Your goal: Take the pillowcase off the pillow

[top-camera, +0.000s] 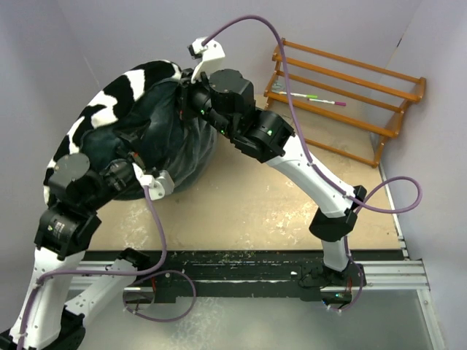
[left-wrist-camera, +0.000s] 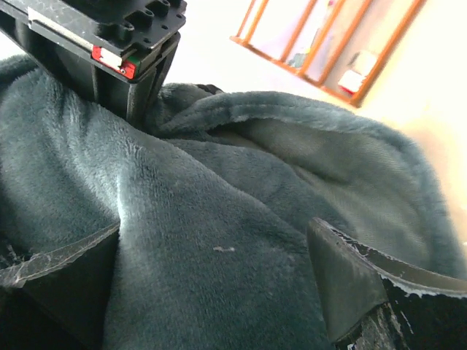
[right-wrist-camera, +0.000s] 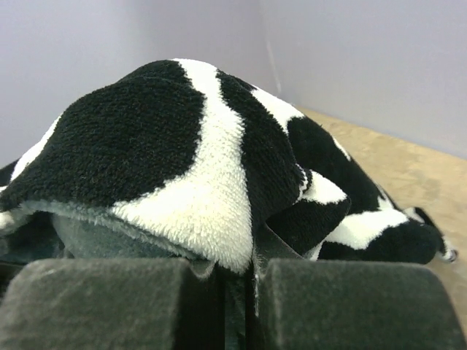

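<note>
Right gripper (right-wrist-camera: pixel 244 292) clamps the pillowcase (right-wrist-camera: pixel 197 168) at its far edge, left gripper (left-wrist-camera: pixel 219 284) gapes over grey plush; peeling probably needs a pull next.

No text, brand, number or sign legible in any view; one small red-and-white tag (left-wrist-camera: pixel 117 60) sits on the edge of a black housing (left-wrist-camera: pixel 102 25) at the top of the left wrist view, lettering (if any) too blurred to read; two pens (top-camera: pixel 315 98) lie on the wooden rack (top-camera: pixel 379 76) in the top view, too small to tell whether they carry print.
</note>
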Motion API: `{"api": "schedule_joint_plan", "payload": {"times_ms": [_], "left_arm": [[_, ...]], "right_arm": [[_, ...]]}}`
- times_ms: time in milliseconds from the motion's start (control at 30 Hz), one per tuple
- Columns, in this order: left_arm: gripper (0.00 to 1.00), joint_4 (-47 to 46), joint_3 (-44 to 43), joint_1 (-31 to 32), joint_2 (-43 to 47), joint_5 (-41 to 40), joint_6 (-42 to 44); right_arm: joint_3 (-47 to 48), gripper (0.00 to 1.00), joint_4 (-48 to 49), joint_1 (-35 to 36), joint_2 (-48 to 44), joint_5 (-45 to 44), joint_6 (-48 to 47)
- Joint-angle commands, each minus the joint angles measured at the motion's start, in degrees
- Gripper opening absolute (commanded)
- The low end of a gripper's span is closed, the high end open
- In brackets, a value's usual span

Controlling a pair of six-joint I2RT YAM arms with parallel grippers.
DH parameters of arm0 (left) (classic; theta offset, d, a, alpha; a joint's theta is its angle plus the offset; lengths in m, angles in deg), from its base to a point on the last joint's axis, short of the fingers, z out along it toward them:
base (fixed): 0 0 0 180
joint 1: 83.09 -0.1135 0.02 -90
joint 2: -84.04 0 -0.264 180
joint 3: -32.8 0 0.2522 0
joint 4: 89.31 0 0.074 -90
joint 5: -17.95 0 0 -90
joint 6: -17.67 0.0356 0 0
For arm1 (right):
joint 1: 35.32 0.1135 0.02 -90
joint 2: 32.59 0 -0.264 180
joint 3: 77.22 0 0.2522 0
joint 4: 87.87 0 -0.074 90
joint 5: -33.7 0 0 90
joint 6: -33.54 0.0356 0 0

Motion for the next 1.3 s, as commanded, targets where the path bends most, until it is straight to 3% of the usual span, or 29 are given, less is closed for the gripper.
{"api": "schedule_joint_plan", "payload": {"times_ms": [0, 233, 300, 400, 467, 533, 600, 700, 767, 967, 1267], "left_arm": [[0.99, -8.47, 12.06, 0.2, 2.46, -9.43, 5.36], [0.99, -38.74, 18.37, 0.21, -0.28, -24.56, 9.65], [0.99, -45.42, 15.55, 0.18, -2.31, -27.74, 7.58], [0.99, -43.18, 5.98, 0.17, -7.34, -32.81, -2.24], [0.99, -36.78, -0.38, 0.13, -9.31, -33.43, -9.57], [1.0, -29.09, -4.55, 0.23, -8.99, -28.56, -16.46], [1.0, -24.87, -3.71, 0.19, -5.61, -16.93, -19.14], [0.99, -20.76, 0.53, 0.2, 0.84, -1.56, -16.49], [0.99, -18.07, 1.88, 0.19, 2.78, 1.13, -14.25], [0.94, -14.84, 3.62, 0.19, 0.34, -6.65, -7.17], [0.99, -17.05, 5.03, 0.21, -4.85, -8.54, -7.65]], "right_arm": [[2.31, 0.0, 11.33, 0.38, -2.43, 5.05, 7.43], [-2.3, 0.0, 12.0, 1.25, -6.67, 3.55, 8.86], [-3.96, 0.0, 10.91, 1.31, -7.79, 1.37, 8.4], [-5.53, 0.0, 9.61, 1.23, -8.62, 2.27, 9.05], [-3.53, 0.0, 8.86, 1.13, -7.87, 2.92, 9.12], [0.55, 0.0, 6.74, 0.7, -5.89, 3.37, 9.91], [4.73, 0.0, 3.99, -1.63, -3.17, 6.01, 13.3], [5.37, 0.0, 3.33, -5.49, -2.31, 9.4, 17.67], [3.49, 0.0, 4.48, -6.34, -2.61, 10.19, 18.17], [1.27, 0.0, 7.37, -6.42, -3.38, 9.91, 18.08], [-0.75, 0.0, 8.45, -4.81, -5.43, 11.02, 16.88]]}}
